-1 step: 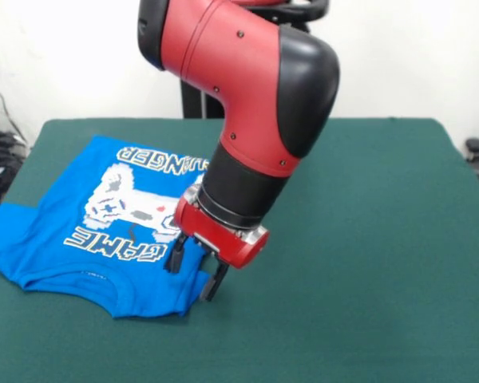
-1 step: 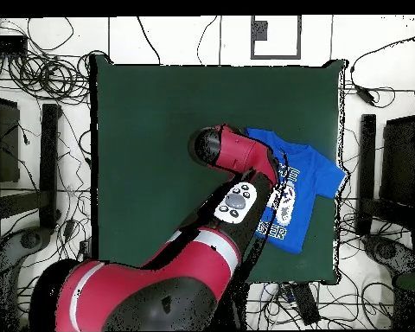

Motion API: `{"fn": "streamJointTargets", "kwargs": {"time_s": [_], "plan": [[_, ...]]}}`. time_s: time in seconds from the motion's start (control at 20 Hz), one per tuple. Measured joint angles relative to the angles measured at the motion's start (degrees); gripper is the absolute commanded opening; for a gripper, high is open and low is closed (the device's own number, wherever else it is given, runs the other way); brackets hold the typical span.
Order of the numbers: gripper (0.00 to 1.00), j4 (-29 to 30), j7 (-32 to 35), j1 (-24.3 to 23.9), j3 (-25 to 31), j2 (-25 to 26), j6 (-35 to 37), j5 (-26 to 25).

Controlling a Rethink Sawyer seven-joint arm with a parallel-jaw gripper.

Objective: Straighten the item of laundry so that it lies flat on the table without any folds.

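Blue cotton is what I am working on: the item of laundry (image 1: 96, 227), a small T-shirt, lies print-up on the table (image 1: 367, 263), and everything below is placed from that shirt. In the front view its leftmost part, a sleeve, reaches the table's left edge and looks to hang slightly past it; the overhead view likewise shows the shirt close to one long side of the table, with most of the green top bare on the other side of it. Moving right from that sleeve comes the pixel controller print with its white lettering, which reads fairly smooth. The neck-to-hem line runs from the front of the picture to the back, tilted a little, with the collar end towards the camera. Further right still is the shirt's right border, and there my gripper (image 1: 195, 274) stands, tilted, with its two dark fingers (image 1: 176, 255) parted: one is over the blue fabric beside the print, the other at the very edge where cloth meets green felt. I hold nothing that I can see; whether the tips touch the fabric I cannot tell. Beyond the gripper to the right there is only bare table.

My judgement: the shirt lies to the gripper's left, so the right-hand sleeve, hidden under my wrist and perhaps folded under, is what I must pinch and draw rightwards, away from the table's edge. No containers stand anywhere on the table
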Motion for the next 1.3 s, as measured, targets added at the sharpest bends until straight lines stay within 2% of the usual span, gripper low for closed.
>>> {"fn": "streamJointTargets", "kwargs": {"time_s": [0.45,1.3], "plan": [[1.00,0.3,0.0,0.0,0.0,-2.3,0.1,0.0],[1.00,1.2,0.0,0.0,0.0,-2.6,0.1,-0.1]]}}
